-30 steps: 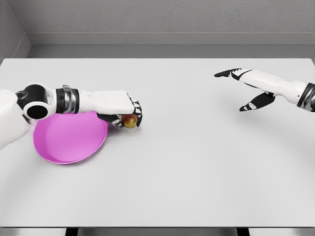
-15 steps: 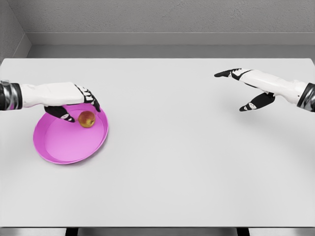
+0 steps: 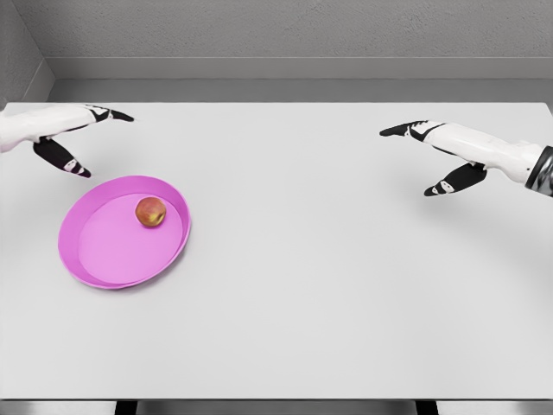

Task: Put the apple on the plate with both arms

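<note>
Matte white table (image 3: 302, 285) bears a round pink plate (image 3: 99, 259) cradling a glossy apple (image 3: 150, 211); left hand (image 3: 65, 130) and right hand (image 3: 441, 151) splayed, empty.

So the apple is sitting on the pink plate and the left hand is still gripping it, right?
Not quite. The apple is on the pink plate, but the left hand is off it, fingers spread, holding nothing, as the head view shows.

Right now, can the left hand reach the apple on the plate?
Probably yes. The left hand hovers open just behind the plate, and nothing stands between it and the apple.
</note>
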Available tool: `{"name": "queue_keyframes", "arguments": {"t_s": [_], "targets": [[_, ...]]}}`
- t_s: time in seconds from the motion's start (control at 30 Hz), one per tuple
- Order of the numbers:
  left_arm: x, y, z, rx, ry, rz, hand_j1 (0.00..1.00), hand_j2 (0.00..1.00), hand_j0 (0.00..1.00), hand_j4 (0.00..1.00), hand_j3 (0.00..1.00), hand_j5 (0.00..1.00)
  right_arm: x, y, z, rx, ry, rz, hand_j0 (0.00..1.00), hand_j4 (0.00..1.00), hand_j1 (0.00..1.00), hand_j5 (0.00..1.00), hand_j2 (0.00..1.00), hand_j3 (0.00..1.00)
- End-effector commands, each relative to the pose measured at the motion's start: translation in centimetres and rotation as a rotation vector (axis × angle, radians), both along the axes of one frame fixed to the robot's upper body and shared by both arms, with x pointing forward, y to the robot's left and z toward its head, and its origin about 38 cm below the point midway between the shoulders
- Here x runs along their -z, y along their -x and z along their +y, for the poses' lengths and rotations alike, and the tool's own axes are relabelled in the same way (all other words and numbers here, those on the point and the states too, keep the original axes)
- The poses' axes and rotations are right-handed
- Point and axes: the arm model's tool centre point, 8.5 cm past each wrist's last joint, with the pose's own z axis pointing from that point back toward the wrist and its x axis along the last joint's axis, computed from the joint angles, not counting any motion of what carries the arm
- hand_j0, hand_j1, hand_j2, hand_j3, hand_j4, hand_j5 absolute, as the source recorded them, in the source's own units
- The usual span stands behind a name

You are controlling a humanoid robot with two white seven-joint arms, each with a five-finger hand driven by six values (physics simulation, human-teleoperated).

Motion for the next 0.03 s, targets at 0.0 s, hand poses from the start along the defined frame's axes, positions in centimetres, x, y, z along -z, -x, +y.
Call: {"name": "queue_keyframes", "arguments": {"t_s": [0.0], "targets": [[0.20,-0.12,0.81,-0.032,0.012,0.007,1.00,1.00,1.00,1.00,1.00,1.00,-0.08,-0.01,-0.05,0.003,-0.007,0.001,1.00,1.00,1.00,1.00,1.00,1.00]]}}
